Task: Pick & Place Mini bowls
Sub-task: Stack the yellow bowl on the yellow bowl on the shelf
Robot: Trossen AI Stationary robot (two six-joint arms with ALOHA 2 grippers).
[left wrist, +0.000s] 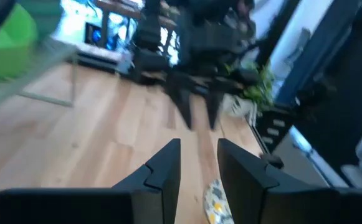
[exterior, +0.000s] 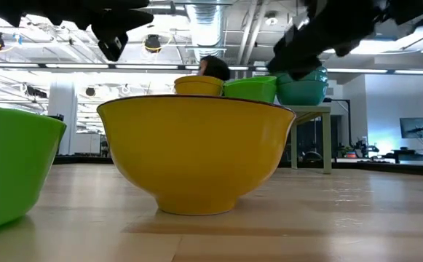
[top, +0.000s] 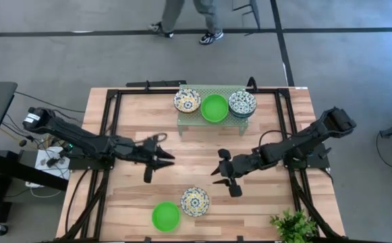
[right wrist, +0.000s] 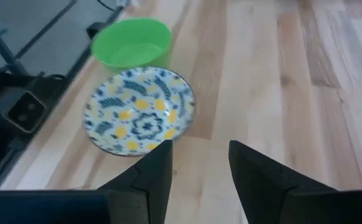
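From above, a green mesh rack (top: 216, 111) at the far edge of the worktop (top: 135, 128) carries a yellow-patterned bowl (top: 187, 100), a plain green bowl (top: 214, 108) and a blue-green patterned stack (top: 242, 103). Well apart from the rack, at the near edge, sit a second green bowl (top: 165, 216) and, a small gap from it, a yellow-flowered bowl (top: 195, 201). Both tools hover between the rack and that pair: the left tool (top: 162, 159) and the right tool (top: 220, 171), each empty. I judge the job partly done, with the two near bowls still to go (assuming the rack is the goal). A plant (top: 293, 226) stands at the near corner.

At worktop height, a yellow bowl wall (exterior: 196, 153) fills the view, a green one (exterior: 11, 167) beside it, the rack behind.

The left wrist camera shows its fingers (left wrist: 162, 171) spread, pinching nothing.

The right wrist camera shows its fingers (right wrist: 152, 171) spread and empty, just short of the flowered bowl.

No writing or brand is readable anywhere.
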